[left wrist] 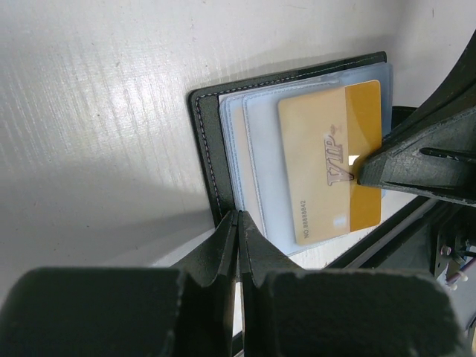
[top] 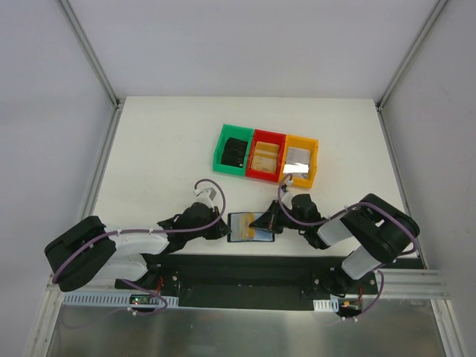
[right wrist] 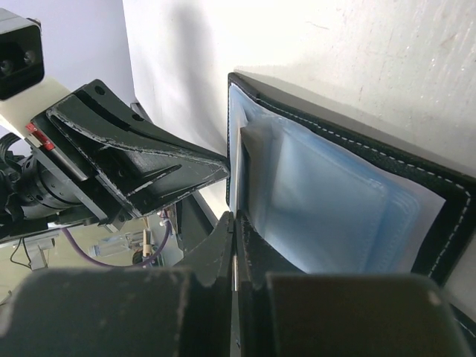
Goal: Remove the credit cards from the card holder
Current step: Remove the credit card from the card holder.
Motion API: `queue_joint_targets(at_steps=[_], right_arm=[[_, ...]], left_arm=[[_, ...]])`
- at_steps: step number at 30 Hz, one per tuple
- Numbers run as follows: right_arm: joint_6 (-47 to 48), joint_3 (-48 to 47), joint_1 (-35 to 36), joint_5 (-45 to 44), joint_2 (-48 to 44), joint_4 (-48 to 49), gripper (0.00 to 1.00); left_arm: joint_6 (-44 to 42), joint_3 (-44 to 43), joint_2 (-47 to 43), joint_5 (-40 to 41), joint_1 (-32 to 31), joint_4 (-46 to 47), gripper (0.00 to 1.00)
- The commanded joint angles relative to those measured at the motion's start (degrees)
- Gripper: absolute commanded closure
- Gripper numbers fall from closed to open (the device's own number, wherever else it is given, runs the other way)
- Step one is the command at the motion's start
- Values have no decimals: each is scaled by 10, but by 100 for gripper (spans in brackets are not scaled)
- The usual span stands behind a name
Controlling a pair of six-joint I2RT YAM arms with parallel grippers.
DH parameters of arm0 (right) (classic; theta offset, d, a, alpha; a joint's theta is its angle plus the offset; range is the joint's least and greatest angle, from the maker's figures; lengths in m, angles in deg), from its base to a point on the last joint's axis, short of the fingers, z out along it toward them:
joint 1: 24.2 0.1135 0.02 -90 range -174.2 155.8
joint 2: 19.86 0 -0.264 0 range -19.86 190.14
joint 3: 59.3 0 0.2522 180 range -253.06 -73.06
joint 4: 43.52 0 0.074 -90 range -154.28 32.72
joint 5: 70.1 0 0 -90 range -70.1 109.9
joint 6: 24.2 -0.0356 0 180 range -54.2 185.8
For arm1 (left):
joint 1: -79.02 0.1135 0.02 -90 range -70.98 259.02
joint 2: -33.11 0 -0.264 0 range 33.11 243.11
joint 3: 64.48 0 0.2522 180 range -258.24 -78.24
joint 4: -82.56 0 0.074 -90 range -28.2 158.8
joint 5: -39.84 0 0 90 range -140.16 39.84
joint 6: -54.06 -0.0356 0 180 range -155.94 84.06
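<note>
The black card holder (top: 238, 224) lies open near the table's front edge, its blue-grey sleeves (left wrist: 260, 149) facing up. A gold credit card (left wrist: 327, 156) sticks partway out of a sleeve toward the right. My right gripper (top: 272, 220) is shut on that exposed end; its dark fingers (left wrist: 416, 160) enter the left wrist view from the right. In the right wrist view its jaws (right wrist: 234, 217) stand together at the holder's (right wrist: 349, 137) open edge. My left gripper (left wrist: 239, 214) is shut on the holder's left side (left wrist: 202, 141).
Behind the holder stand three small bins in a row: green (top: 223, 152) with a black item, red (top: 266, 136) with tan cards, yellow (top: 300, 141) with a pale item. The black base rail (top: 238, 271) runs just in front of the holder.
</note>
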Motion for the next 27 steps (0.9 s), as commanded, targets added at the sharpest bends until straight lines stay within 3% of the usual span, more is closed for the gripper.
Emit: queue_joint_targets(at_steps=[1,12,27], right_arm=[[13,0,-6,7,-26,13,99],[31,-2,-14,10,-68,-35,99],[167,-46,-20,-30,-252,-339,99]], left_arm=[[1,18,-9,32,0,-42,100],[4,21,-16,33,-1,-44,100],[-7,13,-35,29,0,-50,100]])
